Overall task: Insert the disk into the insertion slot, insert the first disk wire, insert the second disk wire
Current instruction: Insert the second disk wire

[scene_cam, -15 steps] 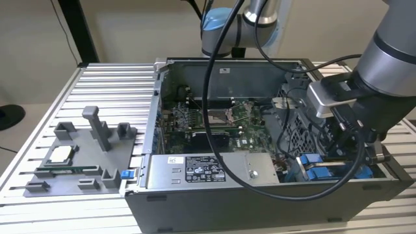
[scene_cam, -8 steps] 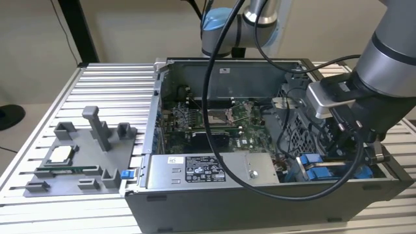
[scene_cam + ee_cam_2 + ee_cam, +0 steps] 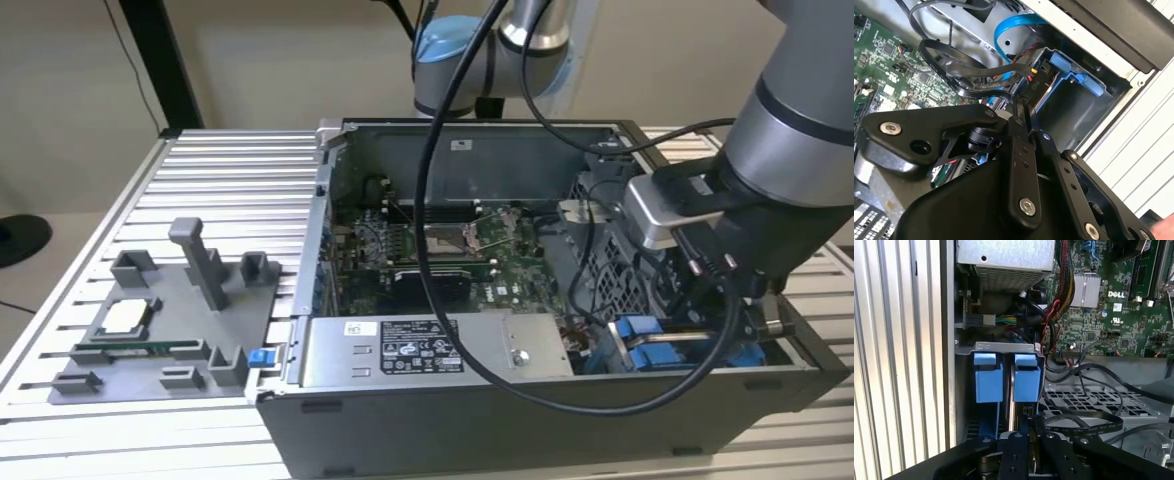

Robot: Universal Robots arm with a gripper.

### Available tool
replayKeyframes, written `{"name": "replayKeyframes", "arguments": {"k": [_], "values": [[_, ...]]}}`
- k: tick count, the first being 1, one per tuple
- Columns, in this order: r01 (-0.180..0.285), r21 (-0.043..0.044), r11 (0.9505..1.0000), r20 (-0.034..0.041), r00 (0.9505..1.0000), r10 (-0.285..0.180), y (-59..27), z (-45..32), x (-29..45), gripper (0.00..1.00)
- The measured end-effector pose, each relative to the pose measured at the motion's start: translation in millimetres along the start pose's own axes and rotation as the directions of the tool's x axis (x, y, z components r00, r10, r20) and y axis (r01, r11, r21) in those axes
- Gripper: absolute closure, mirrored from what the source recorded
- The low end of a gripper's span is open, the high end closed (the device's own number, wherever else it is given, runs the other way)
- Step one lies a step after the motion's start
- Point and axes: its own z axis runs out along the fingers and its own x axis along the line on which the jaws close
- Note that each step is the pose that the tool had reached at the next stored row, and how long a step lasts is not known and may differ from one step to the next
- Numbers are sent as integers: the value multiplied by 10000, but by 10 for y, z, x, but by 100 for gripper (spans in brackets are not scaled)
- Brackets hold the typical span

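Note:
The disk (image 3: 1027,382) stands on edge in the insertion slot (image 3: 1004,346) of the grey drive cage, its bright blue carrier tabs showing at the front right corner of the open computer case (image 3: 667,350). My gripper (image 3: 1028,421) hangs right over the disk's end inside the cage. In the second wrist view the gripper (image 3: 1025,107) has its black fingers (image 3: 1019,150) drawn close together on a black wire connector (image 3: 1036,84) at the disk's edge. A flat black wire (image 3: 979,87) loops away from it. A light blue wire (image 3: 1006,30) curves behind.
The silver power-supply box (image 3: 427,348) lies along the case front, beside the cage. The green motherboard (image 3: 427,260) fills the case floor. Loose black cables (image 3: 1089,422) lie over the perforated cage top. A grey parts fixture (image 3: 160,330) with posts stands at the exterior view's left.

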Motion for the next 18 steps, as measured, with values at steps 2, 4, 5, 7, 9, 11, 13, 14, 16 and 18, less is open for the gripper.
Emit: {"name": "replayKeyframes", "arguments": {"k": [2, 4, 5, 7, 9, 11, 13, 14, 16, 18], "values": [[-1, 0, 10000, 8, 10000, 1, 2, 3, 0, 100], [-3, 2, 10000, 35, 10000, 3, -2, -25, -4, 0], [-2, 0, 10000, 25, 10000, 2, -9, -74, -10, 0], [-3, 0, 10000, 22, 10000, 3, -23, -164, -21, 0], [-3, 0, 10000, 21, 10000, 3, -38, -255, -33, 0], [-3, 0, 10000, 20, 10000, 3, -51, -342, -44, 0], [-3, 0, 10000, 18, 10000, 3, -66, -434, -55, 0], [-3, 0, 10000, 20, 10000, 3, -72, -476, -61, 0], [-3, 0, 10000, 29, 10000, 3, -84, -548, -70, 0], [-5, 1, 10000, 41, 10000, 5, -87, -565, -71, 0]]}}
